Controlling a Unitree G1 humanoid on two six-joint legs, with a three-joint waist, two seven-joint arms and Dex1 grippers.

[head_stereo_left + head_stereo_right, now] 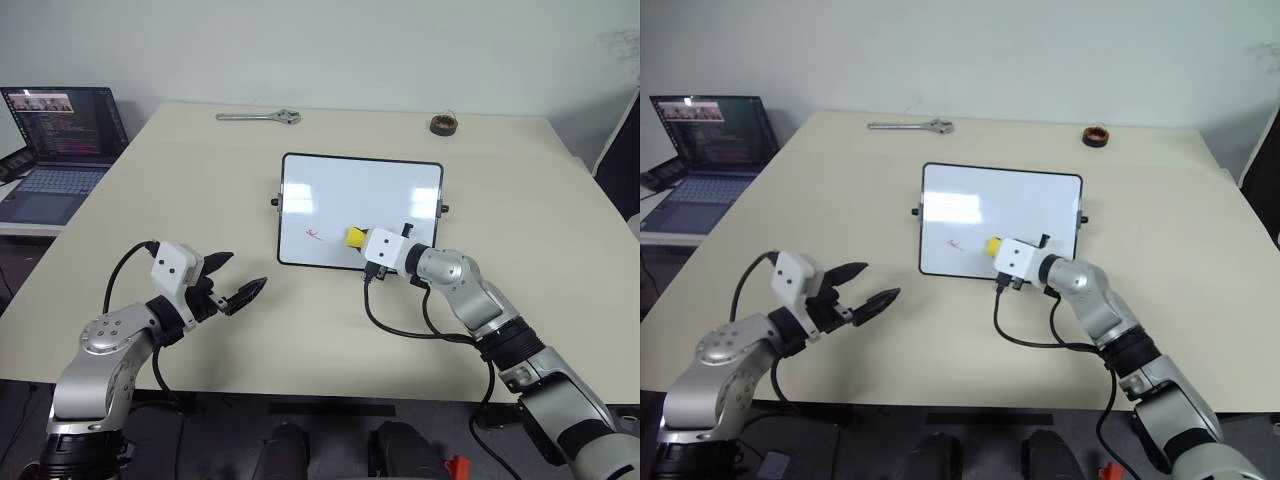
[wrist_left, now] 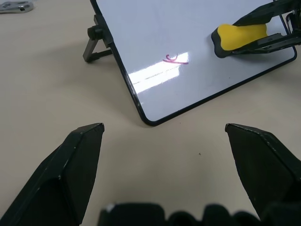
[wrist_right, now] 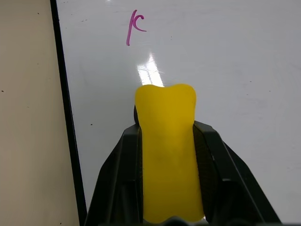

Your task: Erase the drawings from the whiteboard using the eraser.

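Note:
The whiteboard (image 1: 360,190) lies on the beige table, black-framed and glossy. One small pink-red drawing (image 1: 314,235) marks its near left part, also seen as the drawing (image 2: 176,59) and the drawing (image 3: 134,27). My right gripper (image 1: 358,240) is shut on the yellow eraser (image 1: 355,237), which rests on the board's near part, right of the drawing. The eraser (image 3: 168,150) is squeezed between both fingers. My left gripper (image 1: 235,277) hovers open over the table, left of the board's near left corner, holding nothing.
A metal wrench (image 1: 260,117) lies at the table's far side and a dark round roll (image 1: 444,125) at the far right. An open laptop (image 1: 55,150) stands on a side surface to the left.

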